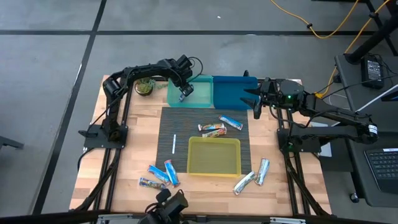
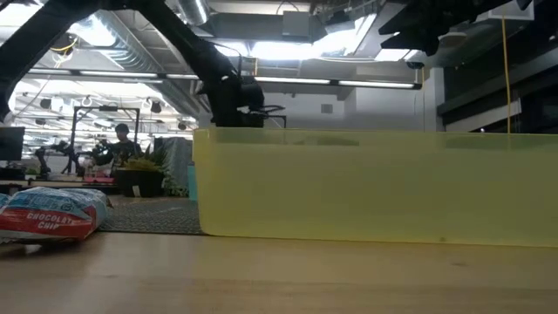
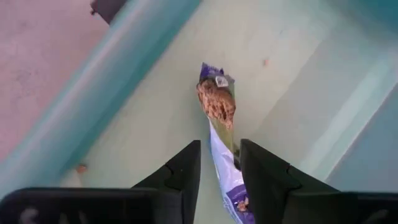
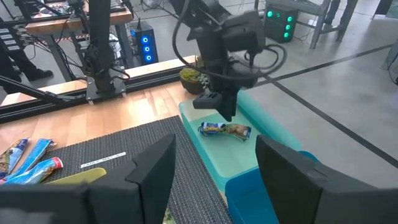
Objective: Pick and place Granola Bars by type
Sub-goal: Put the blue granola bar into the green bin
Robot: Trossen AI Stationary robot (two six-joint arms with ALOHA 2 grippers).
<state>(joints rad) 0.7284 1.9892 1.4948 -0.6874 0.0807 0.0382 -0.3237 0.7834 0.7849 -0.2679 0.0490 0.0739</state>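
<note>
My left gripper [image 1: 185, 95] [image 3: 221, 168] hangs open, pointing down over the teal tray [image 1: 202, 94]. One multicoloured granola bar [image 3: 216, 102] [image 4: 225, 129] lies flat on that tray's floor. Its one end runs between my fingers, with a gap showing beside one of them. My right gripper [image 1: 254, 99] [image 4: 214, 180] is part open above the blue tray [image 1: 231, 93] and holds nothing. Three more bars [image 1: 213, 129] [image 1: 231, 122] lie on the dark mat. Two blue ones [image 1: 160, 174] and a multicoloured one sit near the left front. Two silver-blue ones [image 1: 254, 177] sit near the right front.
A yellow tray [image 1: 214, 157] stands mid-table and fills most of the low view [image 2: 375, 183]. A thin white stick [image 1: 174, 143] lies on the mat to its left. A small potted plant [image 1: 143, 87] stands left of the teal tray. People show in the room behind.
</note>
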